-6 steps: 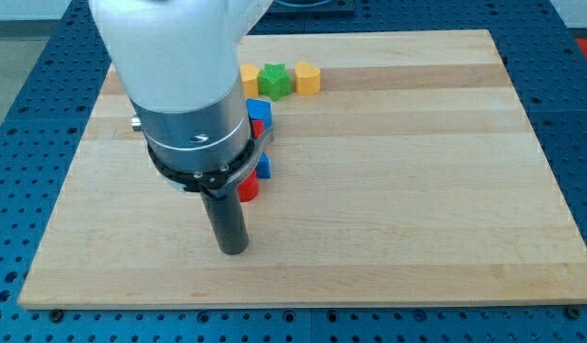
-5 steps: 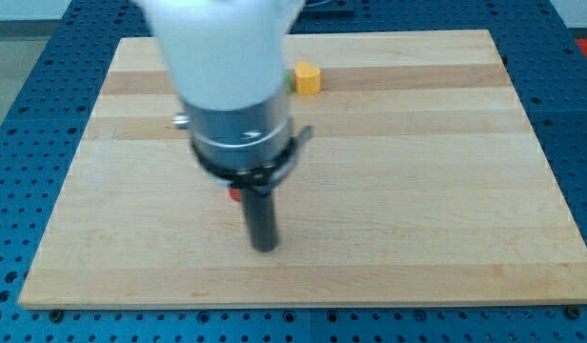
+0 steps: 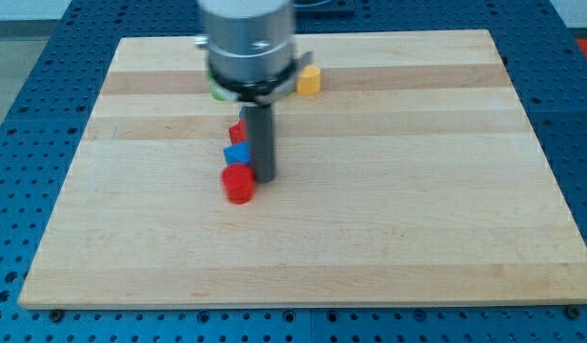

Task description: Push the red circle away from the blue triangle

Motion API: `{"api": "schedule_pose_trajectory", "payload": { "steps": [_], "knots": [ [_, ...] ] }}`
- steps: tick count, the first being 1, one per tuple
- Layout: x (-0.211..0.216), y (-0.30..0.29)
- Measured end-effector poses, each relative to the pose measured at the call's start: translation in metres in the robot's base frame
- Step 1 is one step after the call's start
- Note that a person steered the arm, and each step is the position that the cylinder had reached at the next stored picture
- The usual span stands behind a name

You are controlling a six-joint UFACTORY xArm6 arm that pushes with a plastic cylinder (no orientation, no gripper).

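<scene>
Jaws: none fitted. Rod has moved up-view; my tip (image 3: 264, 178) now just right of red circle (image 3: 239, 184), below blue triangle (image 3: 237, 154); separation pending.

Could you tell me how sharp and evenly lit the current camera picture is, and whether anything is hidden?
Camera view: lighting even and soft, no glare on the wooden board; the arm housing at the view's top is slightly motion-blurred and hides blocks behind it; my tip is blurred too, just right of the red circle, casting a faint shadow.
</scene>
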State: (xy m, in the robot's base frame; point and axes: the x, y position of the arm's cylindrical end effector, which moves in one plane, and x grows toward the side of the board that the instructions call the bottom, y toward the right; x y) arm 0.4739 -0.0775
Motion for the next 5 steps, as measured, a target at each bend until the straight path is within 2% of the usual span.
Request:
{"api": "schedule_pose_trajectory", "payload": {
  "steps": [1,2,4,5],
  "knots": [
    [0.02,-0.066],
    [0.022,-0.091],
    [0.022,-0.067],
    [0.03,-0.089]
  ]
}}
